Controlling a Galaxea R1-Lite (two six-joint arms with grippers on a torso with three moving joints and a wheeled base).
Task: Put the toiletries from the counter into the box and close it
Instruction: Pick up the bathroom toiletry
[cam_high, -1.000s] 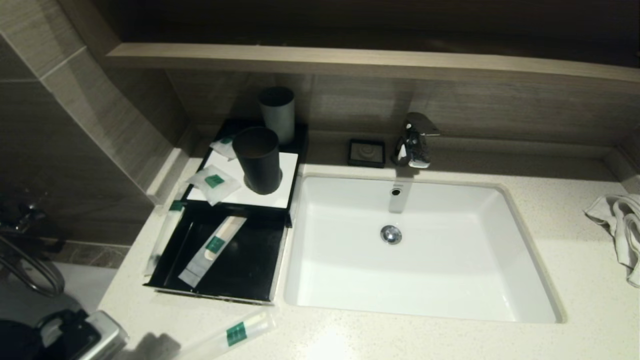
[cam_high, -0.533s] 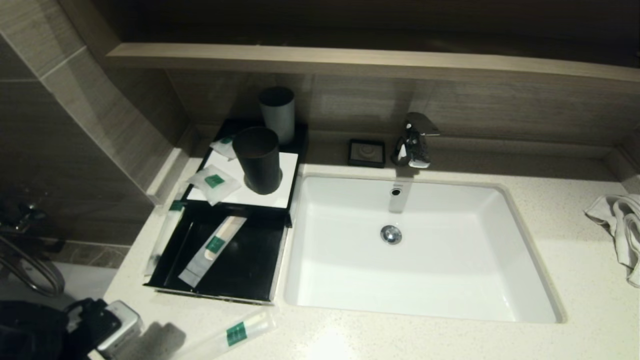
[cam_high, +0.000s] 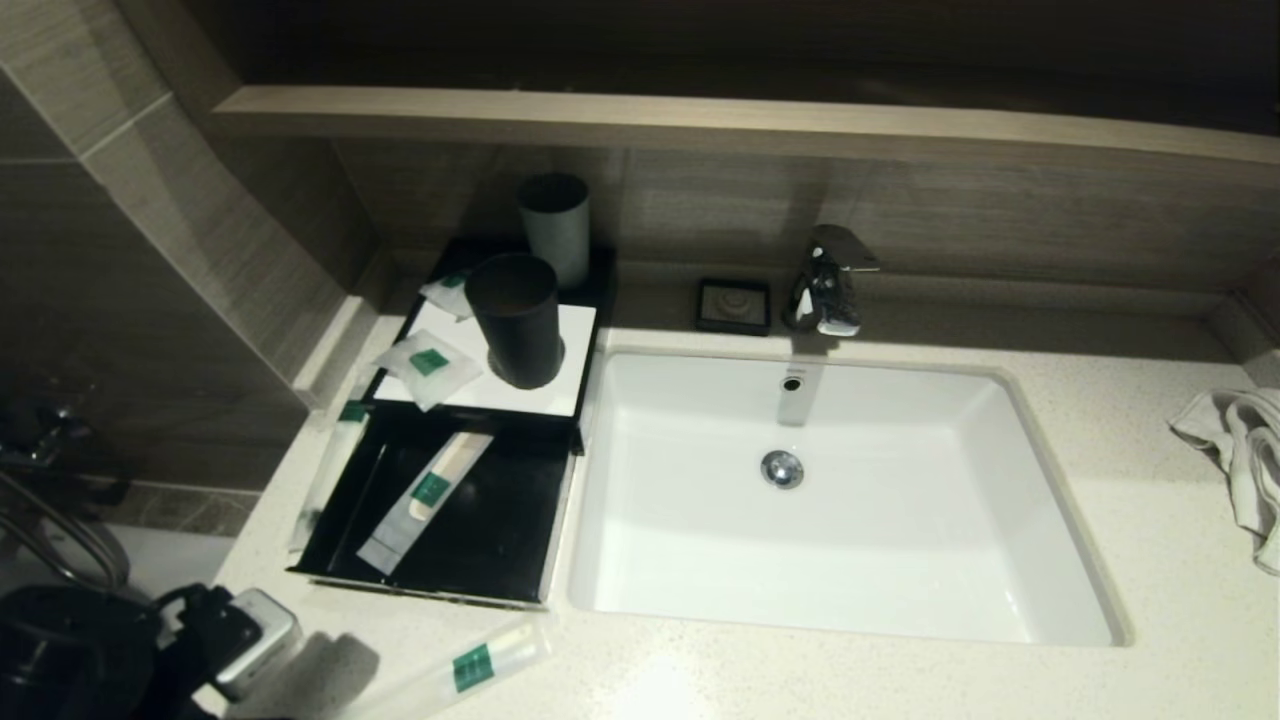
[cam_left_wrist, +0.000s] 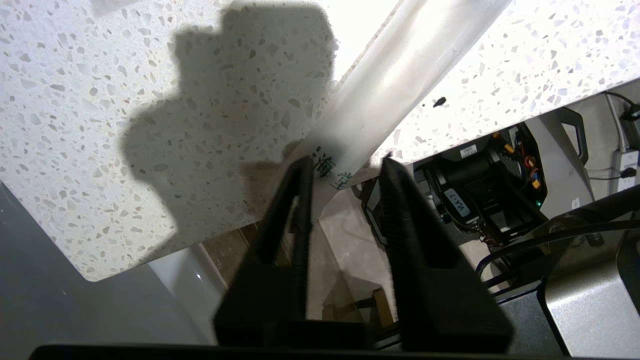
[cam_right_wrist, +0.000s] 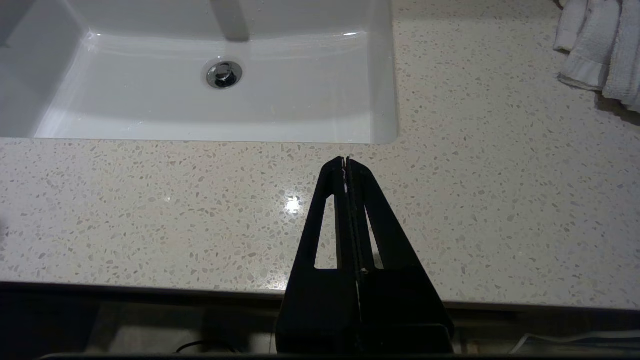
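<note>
Left claw (cam_left_wrist: 345, 167) parted, long sachet (cam_left_wrist: 400, 70) end just ahead between its tips — best slide in squarely before pinching — right claw (cam_right_wrist: 346, 161) clenched, idle.

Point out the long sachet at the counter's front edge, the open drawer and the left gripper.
long sachet (cam_high: 473, 667), head view, green label.
open drawer (cam_high: 500, 540), head view, bare black floor.
left gripper (cam_left_wrist: 345, 167), left wrist view, between fingertips.

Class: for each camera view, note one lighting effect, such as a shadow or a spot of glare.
Head view: dim walls, bright white rectangular sink. Left wrist view: the left gripper casts a dark shadow on the speckled stone counter; the translucent long sachet looks washed out. Right wrist view: a small glare spot ahead of the right gripper.
</note>
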